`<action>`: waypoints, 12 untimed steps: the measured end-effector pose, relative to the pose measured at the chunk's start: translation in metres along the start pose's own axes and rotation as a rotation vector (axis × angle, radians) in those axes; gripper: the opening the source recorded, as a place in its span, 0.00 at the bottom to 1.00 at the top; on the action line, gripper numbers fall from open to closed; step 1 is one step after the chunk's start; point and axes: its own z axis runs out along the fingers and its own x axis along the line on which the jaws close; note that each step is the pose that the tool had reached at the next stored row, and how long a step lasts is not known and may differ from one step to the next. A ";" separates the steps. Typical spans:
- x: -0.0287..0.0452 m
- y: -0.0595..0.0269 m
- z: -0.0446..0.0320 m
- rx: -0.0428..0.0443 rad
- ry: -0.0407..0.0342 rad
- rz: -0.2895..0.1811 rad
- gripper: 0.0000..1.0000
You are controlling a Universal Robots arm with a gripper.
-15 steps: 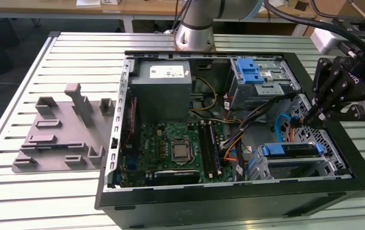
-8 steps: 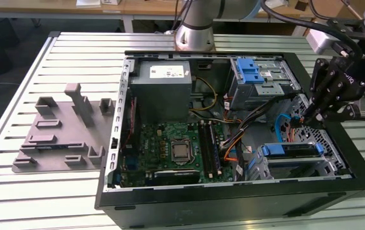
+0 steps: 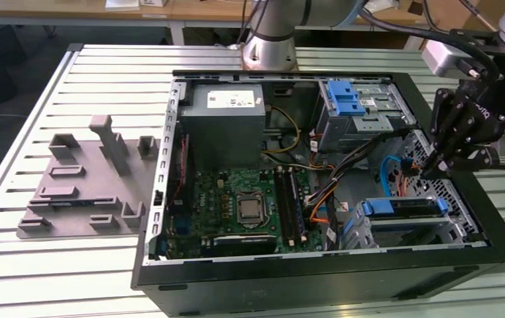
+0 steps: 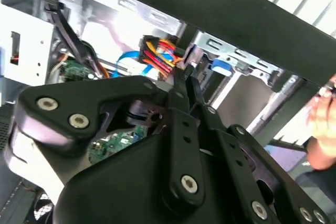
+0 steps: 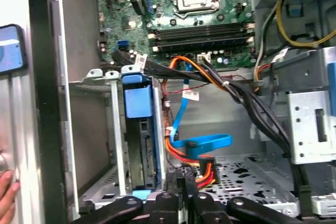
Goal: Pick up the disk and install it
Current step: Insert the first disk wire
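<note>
An open black computer case (image 3: 323, 278) is seen lying on a slatted metal table (image 3: 22, 265) in the exterior view, with a grey moulded fixture (image 3: 80, 182) set right beside it at about 9 o'clock. Inside the case, a large grey metal box with a white sticker (image 3: 226, 126) sits toward 10 to 11 o'clock, a green motherboard (image 3: 244, 205) lies below it, and a grey metal cage with a blue plastic latch (image 3: 354, 109) is placed at about 1 o'clock.

The disk (image 3: 403, 209) — edged by its blue carrier — is found seated in the drive bay at roughly 4 o'clock of the case. In the first wrist view the disk (image 5: 139, 129) is seen standing on edge between silver bay rails, its blue tab toward the motherboard.

The gripper (image 3: 434, 169) is held over the case's 3 o'clock side, just above and beside the disk but apart from it. In both wrist views the black fingers (image 5: 181, 184) are seen close together — the tips (image 4: 181, 77) are near a bundle of red, orange and yellow wires (image 4: 157, 51), with a blue flat cable (image 5: 202, 142) close by.

A person's hand (image 5: 5, 187) is visible at the outer wall of the case.
</note>
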 end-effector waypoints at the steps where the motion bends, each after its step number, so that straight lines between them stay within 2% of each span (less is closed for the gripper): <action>1: 0.0002 0.0000 0.0002 0.0001 0.0007 -0.001 0.17; 12: 0.0112 0.0064 0.0036 0.0041 -0.0015 -0.035 0.16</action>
